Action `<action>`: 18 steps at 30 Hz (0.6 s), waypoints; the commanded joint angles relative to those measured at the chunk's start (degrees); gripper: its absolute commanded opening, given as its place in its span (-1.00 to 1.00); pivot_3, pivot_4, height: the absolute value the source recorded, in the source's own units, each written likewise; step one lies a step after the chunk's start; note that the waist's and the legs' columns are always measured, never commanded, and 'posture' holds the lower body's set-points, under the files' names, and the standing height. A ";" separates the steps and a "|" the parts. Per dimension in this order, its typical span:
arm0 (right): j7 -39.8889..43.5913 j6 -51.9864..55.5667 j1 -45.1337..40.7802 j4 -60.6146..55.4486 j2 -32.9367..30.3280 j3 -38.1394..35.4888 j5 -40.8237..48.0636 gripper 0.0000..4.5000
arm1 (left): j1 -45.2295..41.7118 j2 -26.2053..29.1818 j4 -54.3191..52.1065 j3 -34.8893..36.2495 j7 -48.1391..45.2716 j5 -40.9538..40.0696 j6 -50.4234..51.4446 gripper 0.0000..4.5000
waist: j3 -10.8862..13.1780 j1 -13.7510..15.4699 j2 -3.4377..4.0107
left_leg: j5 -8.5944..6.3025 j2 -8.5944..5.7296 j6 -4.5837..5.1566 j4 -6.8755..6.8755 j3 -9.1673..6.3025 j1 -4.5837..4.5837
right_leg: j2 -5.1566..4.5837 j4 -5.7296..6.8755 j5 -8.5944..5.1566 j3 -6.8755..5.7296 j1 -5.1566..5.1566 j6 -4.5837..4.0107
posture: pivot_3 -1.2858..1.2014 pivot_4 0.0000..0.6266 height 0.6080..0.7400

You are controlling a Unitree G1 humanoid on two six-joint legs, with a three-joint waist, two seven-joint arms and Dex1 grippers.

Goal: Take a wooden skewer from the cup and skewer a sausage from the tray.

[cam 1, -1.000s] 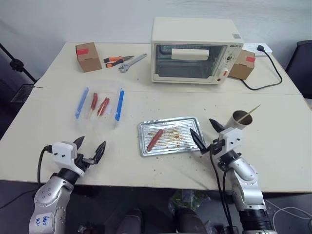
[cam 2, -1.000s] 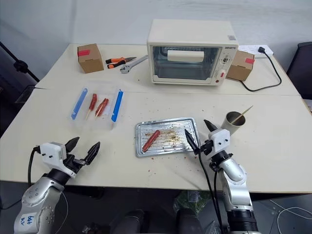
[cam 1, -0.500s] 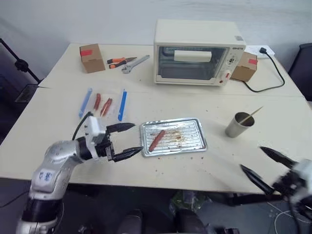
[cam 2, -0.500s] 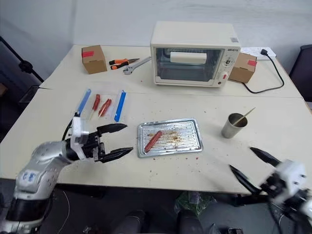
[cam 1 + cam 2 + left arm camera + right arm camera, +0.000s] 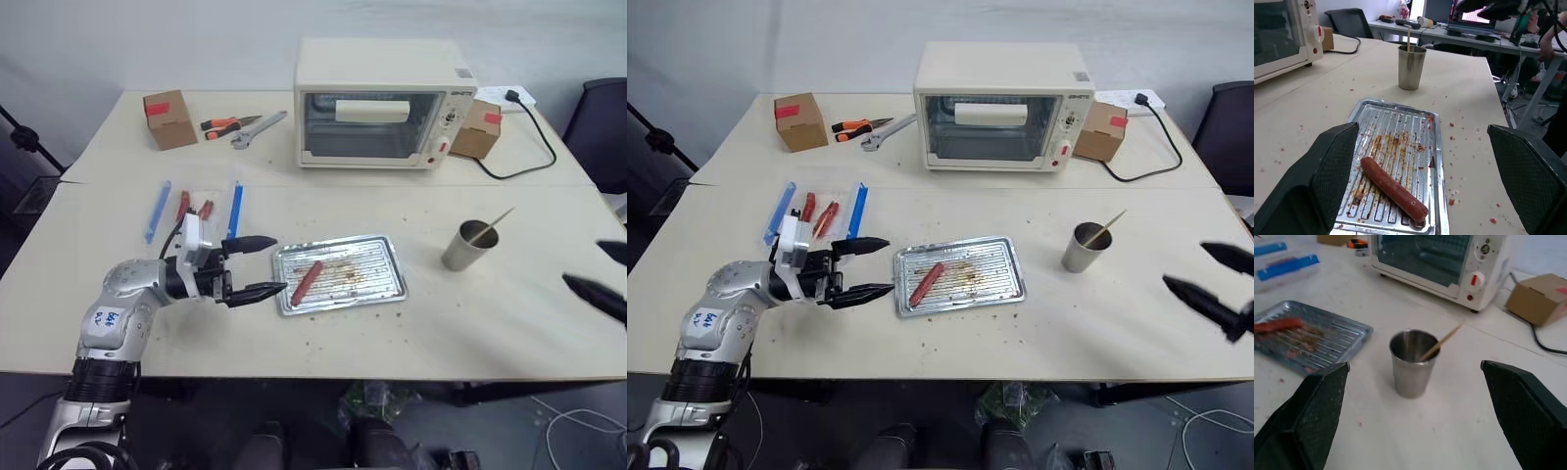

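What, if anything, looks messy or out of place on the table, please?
Brown greasy residue streaks the tray around the sausage, and reddish crumbs are scattered over the table beside it. Nothing looks tipped or broken.

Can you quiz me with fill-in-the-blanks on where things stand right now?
1. The wooden skewer leans inside the ____.
2. One sausage lies on the ____.
3. The left gripper, jaws open, sits just beside the tray's ____ end.
4. The right gripper has its jaws ____ and holds nothing.

Missing words: cup; tray; left; open
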 commanded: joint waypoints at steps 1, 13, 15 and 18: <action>4.10 1.63 -12.49 10.75 -1.96 9.89 -5.05 1.00 | 0.93 0.16 -4.02 1.74 1.81 -0.40 -0.11 0.98 | 0.00 0.49 0.00 | 0.02 -0.01 -0.04 0.02 0.00 -0.02 | -0.01 0.00 0.00 0.00 0.00 0.00 | 0.03 -0.52 1.00; 16.43 2.29 -48.92 41.11 4.10 30.62 -23.24 1.00 | 7.98 0.39 -13.17 4.52 7.74 -0.94 1.65 0.98 | 0.09 0.64 0.20 | 0.04 -0.13 -0.07 0.06 0.23 -0.43 | -0.08 0.05 0.01 0.11 -0.51 0.02 | 0.03 -0.52 1.00; 18.12 1.21 -50.53 42.72 4.82 31.61 -25.13 1.00 | 8.48 0.34 -13.76 4.71 8.38 -1.10 1.76 0.98 | 0.09 0.64 0.20 | 0.07 -0.13 -0.11 0.07 0.30 -0.56 | -0.07 0.14 0.01 0.17 -0.70 0.02 | 0.03 -0.52 1.00; 19.74 -0.05 -51.95 44.82 5.64 31.95 -26.87 0.92 | 9.17 0.52 -14.15 4.77 8.69 -1.18 1.56 1.00 | 0.09 0.68 0.20 | 0.11 -0.11 -0.16 0.12 0.29 -0.64 | -0.05 0.21 0.01 0.15 -0.81 0.02 | 0.03 -0.52 1.00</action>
